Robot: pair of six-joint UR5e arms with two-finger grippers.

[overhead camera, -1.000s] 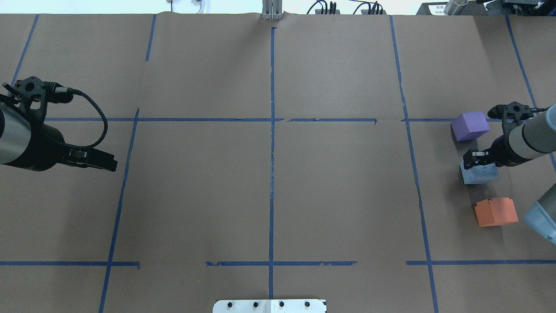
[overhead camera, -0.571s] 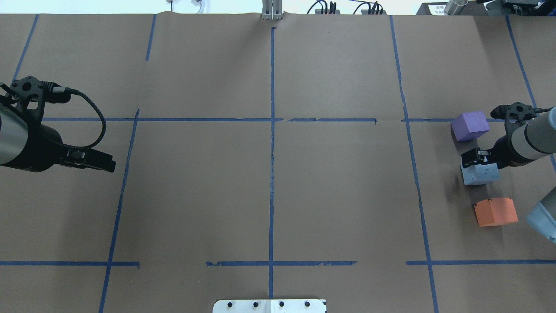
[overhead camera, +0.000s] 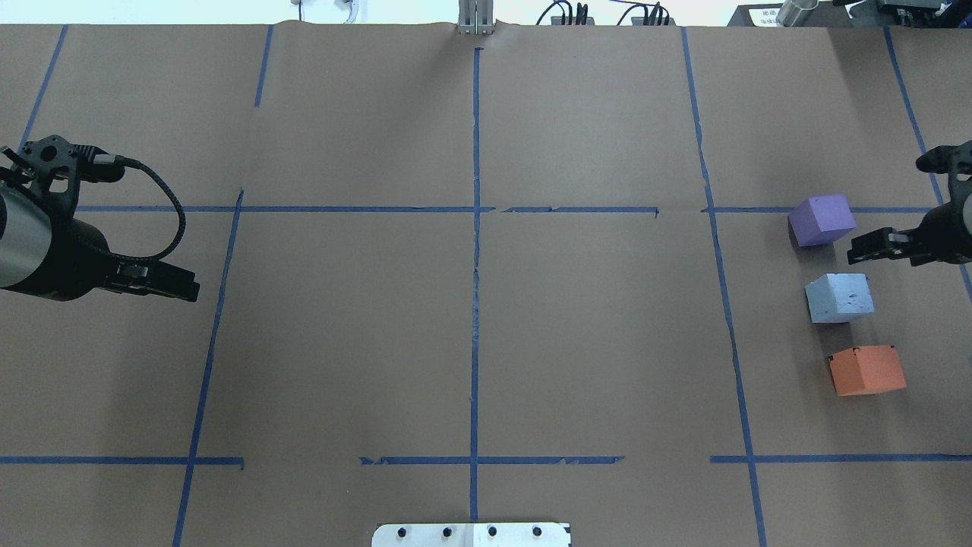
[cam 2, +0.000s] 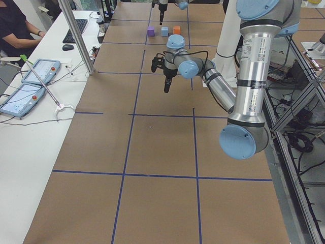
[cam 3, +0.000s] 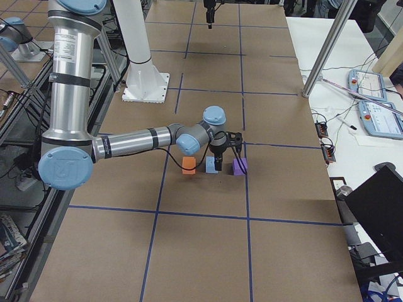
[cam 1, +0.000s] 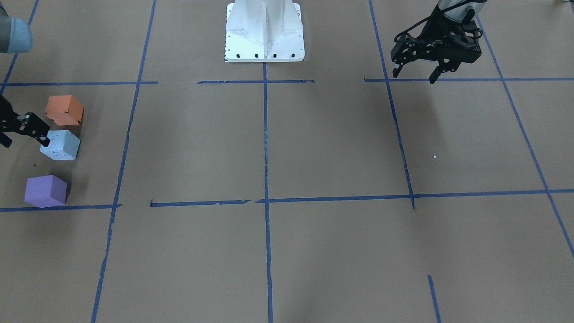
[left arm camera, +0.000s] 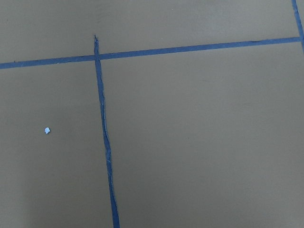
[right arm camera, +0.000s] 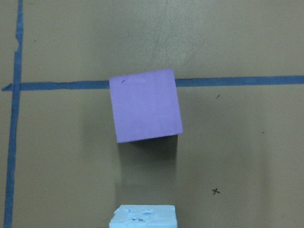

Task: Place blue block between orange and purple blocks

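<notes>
The light blue block [overhead camera: 839, 298] rests on the table between the purple block [overhead camera: 822, 219] and the orange block [overhead camera: 867, 370], apart from both. The front view shows the same row: orange [cam 1: 65, 110], blue [cam 1: 60, 145], purple [cam 1: 45, 190]. My right gripper [overhead camera: 862, 247] is open and empty, raised beside the blue block near the table's right edge; it also shows in the front view [cam 1: 24, 142]. The right wrist view shows the purple block [right arm camera: 146, 105] and the blue block's top [right arm camera: 144, 216]. My left gripper [cam 1: 414, 77] is open and empty, far off on the left side [overhead camera: 186, 289].
Brown paper with blue tape lines [overhead camera: 475, 251] covers the table. The robot's white base plate [cam 1: 264, 31] sits at the near middle edge. A side bench with tablets [cam 2: 30, 81] and an operator lies beyond the far edge.
My right gripper has let go of the blue block and pulled back up and to the right. The blue block stays between the purple and orange ones. The left arm barely moved.
</notes>
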